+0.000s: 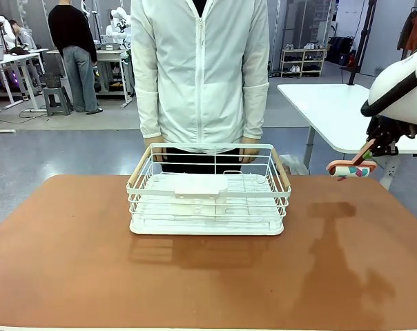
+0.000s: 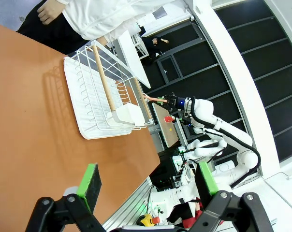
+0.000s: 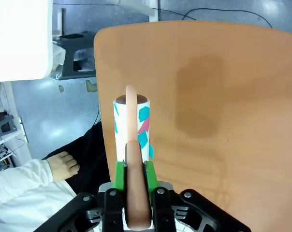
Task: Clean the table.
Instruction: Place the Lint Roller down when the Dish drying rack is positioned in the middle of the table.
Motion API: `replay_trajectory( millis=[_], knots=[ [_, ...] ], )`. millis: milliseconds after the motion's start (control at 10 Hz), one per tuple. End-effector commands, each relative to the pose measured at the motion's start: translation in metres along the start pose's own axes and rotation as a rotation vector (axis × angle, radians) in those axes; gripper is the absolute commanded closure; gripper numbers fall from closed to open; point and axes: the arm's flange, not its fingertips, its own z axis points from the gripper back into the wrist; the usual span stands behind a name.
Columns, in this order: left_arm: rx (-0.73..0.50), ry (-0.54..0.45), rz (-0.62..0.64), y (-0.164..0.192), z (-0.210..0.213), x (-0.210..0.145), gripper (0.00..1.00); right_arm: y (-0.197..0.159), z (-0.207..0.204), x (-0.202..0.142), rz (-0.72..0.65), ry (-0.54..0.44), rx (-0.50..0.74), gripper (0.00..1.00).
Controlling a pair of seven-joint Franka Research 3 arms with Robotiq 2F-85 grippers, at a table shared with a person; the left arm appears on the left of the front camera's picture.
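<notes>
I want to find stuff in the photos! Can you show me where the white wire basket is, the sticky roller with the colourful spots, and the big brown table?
white wire basket (image 1: 141,174): front view, left wooden rim.
pink-handled lint roller (image 3: 142,126): right wrist view, patterned roll.
reddish-brown table (image 1: 70,262): front view, bare top.

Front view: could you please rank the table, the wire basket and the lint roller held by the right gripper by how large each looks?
1. The table, by far the largest.
2. The wire basket.
3. The lint roller, held shut in the right gripper, smallest.
</notes>
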Motion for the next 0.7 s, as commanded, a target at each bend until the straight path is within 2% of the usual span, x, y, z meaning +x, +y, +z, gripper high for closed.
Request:
replay_trajectory(
  millis=[0,100,600],
  knots=[
    [-0.018,-0.01,-0.014,0.0,0.002,-0.001,0.0,-0.011,-0.018,-0.013,-0.013,-0.008,0.036,0.79],
    [-0.018,-0.01,-0.014,0.0,0.002,-0.001,0.0,-0.013,-0.028,-0.012,-0.023,-0.03,0.02,0.79],
    [-0.018,-0.01,-0.014,0.0,0.002,-0.001,0.0,-0.029,-0.046,-0.009,-0.031,-0.017,-0.017,0.79]
  ],
)
